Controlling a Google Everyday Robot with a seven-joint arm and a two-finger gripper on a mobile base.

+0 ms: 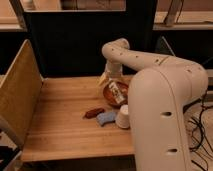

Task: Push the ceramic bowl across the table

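Observation:
The ceramic bowl (111,93) is a shallow reddish-brown glossy bowl on the right part of the wooden table (60,115). My gripper (116,93) hangs down from the cream arm right over the bowl, its tip well above the bowl's rim. The arm's big forearm hides the bowl's right side.
A small white cup (123,117) stands upside down in front of the bowl. A blue piece (105,118) and a small dark-red flat piece (93,113) lie to its left. A wooden side panel (17,85) stands along the table's left edge. A dark wall is behind.

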